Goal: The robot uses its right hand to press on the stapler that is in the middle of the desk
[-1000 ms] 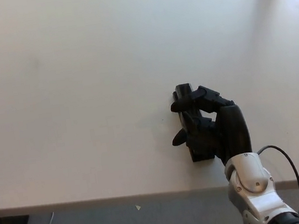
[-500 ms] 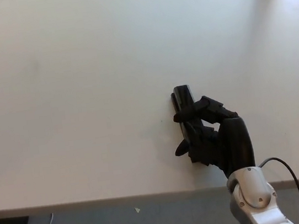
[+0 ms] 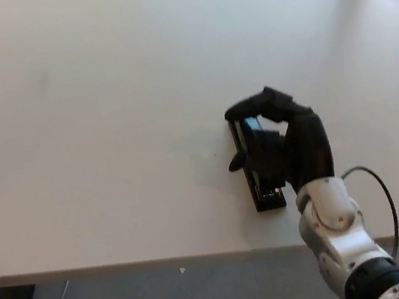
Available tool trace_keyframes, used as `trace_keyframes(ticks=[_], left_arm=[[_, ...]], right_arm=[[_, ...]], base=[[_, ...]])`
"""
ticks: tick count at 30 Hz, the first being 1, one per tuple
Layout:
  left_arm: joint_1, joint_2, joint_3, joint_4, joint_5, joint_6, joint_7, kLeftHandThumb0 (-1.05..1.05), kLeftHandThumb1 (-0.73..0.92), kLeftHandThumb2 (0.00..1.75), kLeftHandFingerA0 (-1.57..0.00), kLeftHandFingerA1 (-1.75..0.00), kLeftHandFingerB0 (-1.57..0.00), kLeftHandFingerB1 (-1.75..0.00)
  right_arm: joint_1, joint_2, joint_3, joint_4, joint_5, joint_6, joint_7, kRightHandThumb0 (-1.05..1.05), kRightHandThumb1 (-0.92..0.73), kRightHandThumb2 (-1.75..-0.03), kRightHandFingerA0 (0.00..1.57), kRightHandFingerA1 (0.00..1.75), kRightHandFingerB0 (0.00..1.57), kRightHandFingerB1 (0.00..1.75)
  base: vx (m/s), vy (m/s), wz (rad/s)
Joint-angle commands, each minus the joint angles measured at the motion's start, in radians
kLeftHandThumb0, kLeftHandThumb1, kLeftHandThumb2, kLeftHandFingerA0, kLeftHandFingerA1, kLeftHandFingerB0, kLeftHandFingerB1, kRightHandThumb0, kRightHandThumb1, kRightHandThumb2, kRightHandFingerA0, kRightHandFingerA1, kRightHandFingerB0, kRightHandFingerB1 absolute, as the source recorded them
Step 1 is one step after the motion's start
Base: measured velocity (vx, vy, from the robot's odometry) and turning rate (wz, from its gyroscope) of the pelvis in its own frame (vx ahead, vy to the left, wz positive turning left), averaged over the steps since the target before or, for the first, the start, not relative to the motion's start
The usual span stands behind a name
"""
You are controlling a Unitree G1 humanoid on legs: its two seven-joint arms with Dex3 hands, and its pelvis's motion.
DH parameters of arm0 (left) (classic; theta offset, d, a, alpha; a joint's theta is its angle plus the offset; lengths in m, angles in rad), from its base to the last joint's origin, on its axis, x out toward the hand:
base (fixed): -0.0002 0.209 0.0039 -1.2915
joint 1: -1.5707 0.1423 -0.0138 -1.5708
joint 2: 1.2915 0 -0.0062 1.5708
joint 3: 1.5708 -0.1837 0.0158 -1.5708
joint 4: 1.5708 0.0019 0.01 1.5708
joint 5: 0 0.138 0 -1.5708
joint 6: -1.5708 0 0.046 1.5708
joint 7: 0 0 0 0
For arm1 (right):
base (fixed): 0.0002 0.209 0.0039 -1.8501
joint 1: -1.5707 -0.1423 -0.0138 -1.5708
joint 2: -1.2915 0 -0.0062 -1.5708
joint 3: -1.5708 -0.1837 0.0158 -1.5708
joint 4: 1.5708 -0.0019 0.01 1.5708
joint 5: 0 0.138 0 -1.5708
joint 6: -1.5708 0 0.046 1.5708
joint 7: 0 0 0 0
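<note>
Pressing was the step we caught: black right hand (image 3: 288,148) lay over the black oblong stapler (image 3: 261,178) near the white table (image 3: 106,118) front edge, fingers (image 3: 256,104) curled on its top. Next, we guessed, a straight downward push.

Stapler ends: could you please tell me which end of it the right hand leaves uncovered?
The near end of the stapler, toward the desk edge, shows bare; the right hand covers its far end.
</note>
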Motion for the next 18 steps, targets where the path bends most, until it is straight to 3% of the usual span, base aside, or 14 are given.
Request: trace_keyframes(ticks=[1,4,6,12,13,14,16,17,18], left_arm=[[-0.092,0.026,0.012,0.012,-0.011,0.035,0.041,-0.48,0.92,0.87,0.0,-0.18,0.0,-0.2],[-0.121,0.023,0.015,0.021,-0.01,0.055,0.07,-0.5,0.92,0.91,0.0,-0.2,0.0,-0.21],[-0.14,0.02,0.023,0.024,-0.02,0.073,0.071,-0.49,0.92,0.86,0.0,-0.17,-0.01,-0.19],[-0.166,0.03,0.021,0.025,-0.013,0.068,0.078,-0.48,0.92,0.85,0.0,-0.18,0.0,-0.2],[-0.169,0.035,0.019,0.023,-0.01,0.066,0.077,-0.49,0.92,0.86,0.0,-0.19,-0.01,-0.19],[-0.178,0.04,0.024,0.028,-0.014,0.065,0.075,-0.49,0.92,0.84,0.0,-0.2,-0.02,-0.2],[-0.185,0.044,0.023,0.024,-0.011,0.069,0.077,-0.5,0.92,0.84,0.0,-0.2,-0.03,-0.2],[-0.188,0.046,0.023,0.024,-0.011,0.067,0.073,-0.5,0.92,0.86,0.0,-0.16,-0.02,-0.18],[-0.189,0.049,0.023,0.023,-0.012,0.063,0.066,-0.5,0.92,0.86,0.0,-0.16,-0.02,-0.18]], right_arm=[[-0.142,-0.042,-0.037,-0.176,0.023,0.193,-0.004,-0.2,-0.81,-0.66,1.31,0.98,0.77,1.08],[-0.136,-0.068,-0.044,-0.393,0.062,0.246,0.048,-0.13,-0.78,-0.73,1.29,1.05,0.75,1.09],[-0.134,-0.089,-0.048,-0.481,0.058,0.296,0.044,-0.14,-0.81,-0.68,1.29,1.11,0.72,1.12],[-0.146,-0.142,-0.076,-0.587,0.075,0.371,0.06,-0.13,-0.82,-0.67,1.25,1.15,0.69,1.17],[-0.15,-0.178,-0.094,-0.598,0.09,0.369,0.084,-0.15,-0.82,-0.64,1.25,1.13,0.69,1.14],[-0.138,-0.256,-0.125,-0.642,0.084,0.384,0.097,-0.11,-0.78,-0.74,1.27,1.07,0.76,1.09],[-0.129,-0.303,-0.144,-0.692,0.083,0.415,0.099,-0.11,-0.79,-0.74,1.28,1.06,0.76,1.08],[-0.112,-0.342,-0.166,-0.744,0.081,0.435,0.096,-0.08,-0.77,-0.8,1.23,1.17,0.77,1.1],[-0.084,-0.398,-0.2,-0.82,0.079,0.462,0.092,-0.08,-0.77,-0.8,1.23,1.17,0.77,1.1]], base=[[0.0,0.0,0.0],[0.0,0.0,0.0],[0.0,0.0,0.0],[0.0,0.0,0.0],[0.0,0.0,0.0],[0.0,0.0,0.0],[0.0,0.0,0.0],[0.0,0.0,0.0],[0.0,0.0,0.0]])
